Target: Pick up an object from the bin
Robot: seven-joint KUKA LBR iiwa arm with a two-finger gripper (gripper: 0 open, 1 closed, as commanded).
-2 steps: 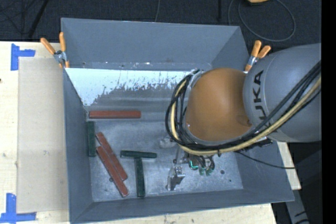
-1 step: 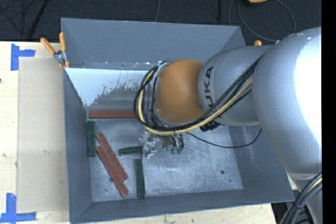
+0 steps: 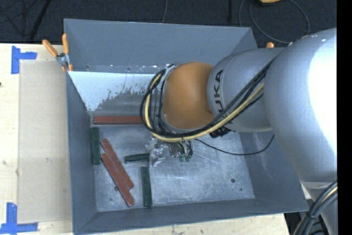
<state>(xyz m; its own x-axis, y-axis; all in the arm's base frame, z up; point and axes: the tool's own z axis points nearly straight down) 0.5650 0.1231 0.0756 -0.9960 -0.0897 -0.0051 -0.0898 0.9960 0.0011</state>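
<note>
Camera view: pincer (image 3: pixel 160 153) sits low over the floor of the bin (image 3: pixel 236 181), about mid-floor, tucked under the arm's orange wrist cover (image 3: pixel 184 97). Pincer opening: can't tell, the cover and cables hide it.

Nearest thing is a short dark green bar (image 3: pixel 136 158), flat and crosswise, with its right end right at the pincer's left side. Whether they touch, can't tell.

Count:
- **3 dark green:** that one, a left-wall green bar (image 3: pixel 95 146) lying along the wall foot, and a front green bar (image 3: pixel 146 187) just below-left of the pincer, pointing at the front wall.
- **3 red-brown:** a back red-brown bar (image 3: pixel 117 119) along the foot of the back slope, plus a diagonal red-brown pair (image 3: pixel 116 169) side by side at front left.

All six lie in the left half. The right half of the floor is bare metal, with the arm overhanging it.
</note>
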